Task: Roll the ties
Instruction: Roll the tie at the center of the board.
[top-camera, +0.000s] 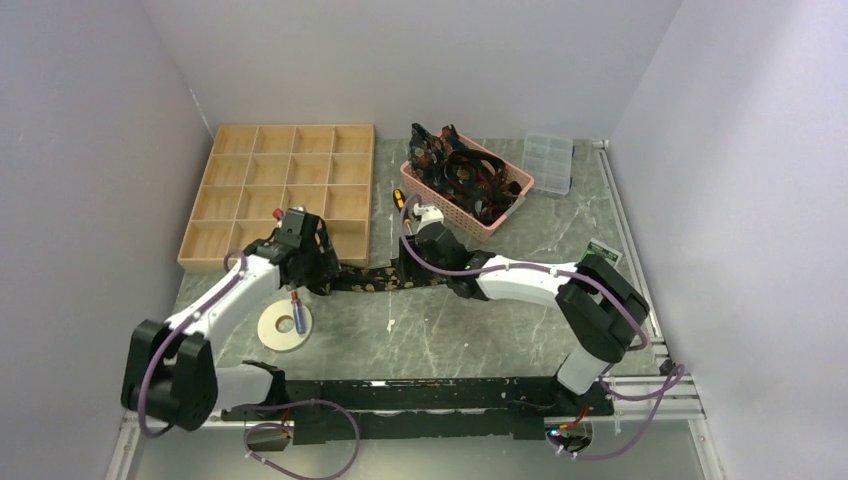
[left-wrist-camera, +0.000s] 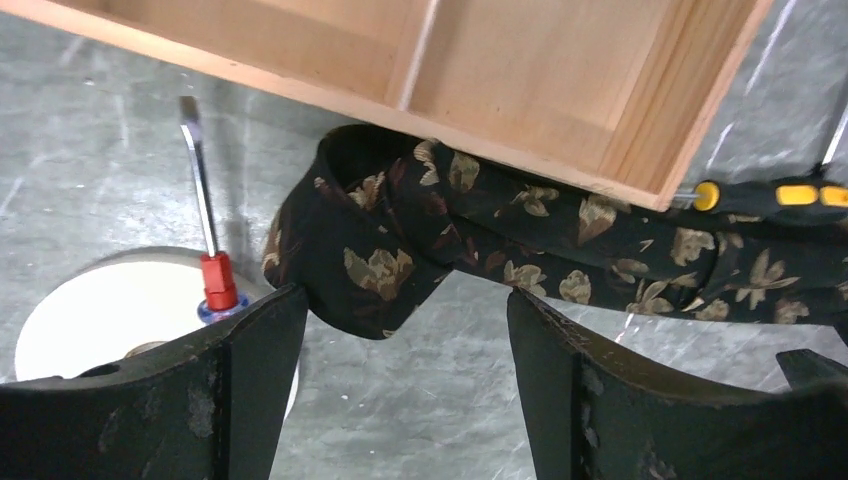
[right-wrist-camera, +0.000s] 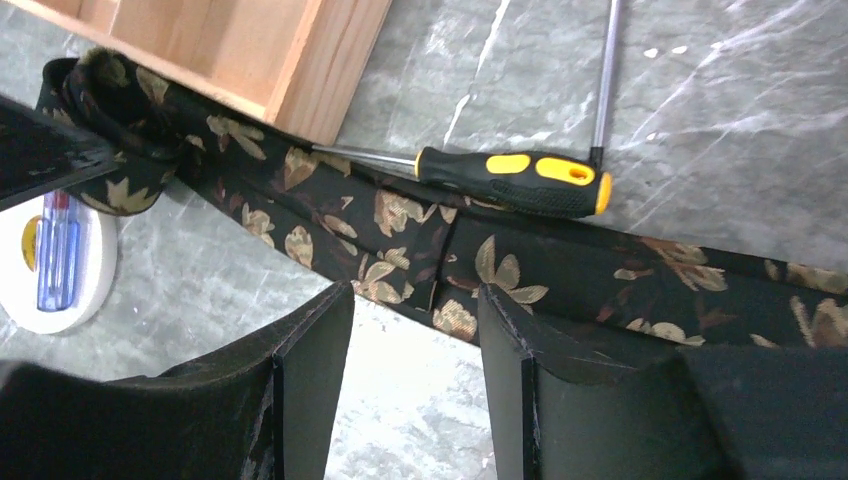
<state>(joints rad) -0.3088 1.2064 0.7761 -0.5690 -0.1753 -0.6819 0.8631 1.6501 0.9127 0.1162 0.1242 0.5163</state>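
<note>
Tie (left-wrist-camera: 380, 270): black cloth with a fine weave and a soft sheen on the tan leaf pattern. Tray (left-wrist-camera: 560, 90): pale bare wood, smooth and matt, grain showing. Table (right-wrist-camera: 700, 120): grey veined stone look, smooth, faintly glossy. Screwdriver (right-wrist-camera: 520, 180): bright metal shaft, yellow-and-black handle, plastic with a rubbery matt grip. Small screwdriver (left-wrist-camera: 215, 280): clear blue plastic with a red collar, metal blade. Tape roll (left-wrist-camera: 90, 320): white, matt, papery. Left fingers (left-wrist-camera: 250, 400): black matt plastic, scuffed and scratched.

Grey marble-look tabletop (top-camera: 460, 330), what I see lying on it.
Wooden compartment tray (top-camera: 265, 170) back left, pink basket (top-camera: 445, 208) and clear plastic box (top-camera: 549, 162) back right, patterned tie (top-camera: 372, 279) stretched flat at the tray's corner, yellow-black screwdriver (right-wrist-camera: 510, 180) beside it, white tape roll (top-camera: 285, 325) near left.
</note>
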